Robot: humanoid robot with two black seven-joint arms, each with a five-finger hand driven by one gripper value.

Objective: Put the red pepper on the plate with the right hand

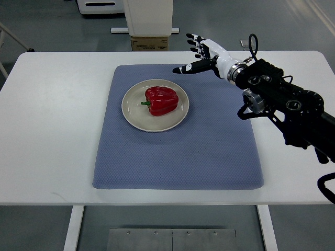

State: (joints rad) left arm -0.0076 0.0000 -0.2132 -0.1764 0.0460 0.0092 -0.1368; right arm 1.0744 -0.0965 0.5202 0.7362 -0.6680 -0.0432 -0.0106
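A white table with a smooth, flat top fills most of the view, seen steeply from above. Below its near edge, a grey metal plate with small screws lies on the floor between the table's white legs. On the table lies a rectangular blue-grey mat with rounded corners and a fine dotted weave. On the far left part of the mat sits a round, shallow, cream-coloured plate with a plain rim. The red pepper lies on the middle of the plate, glossy and lobed, on its side, with its short green stem pointing left.

From the right edge comes a black, jointed arm with cables. It ends in the right hand, white with black finger joints, which is over the far right part of the mat, to the right of the plate and clear of it. Its fingers are spread and released, holding nothing and touching nothing, the thumb pointing left toward the plate.

Beyond the far edge of the table, a brown cardboard box stands on the grey floor at the foot of a white column.
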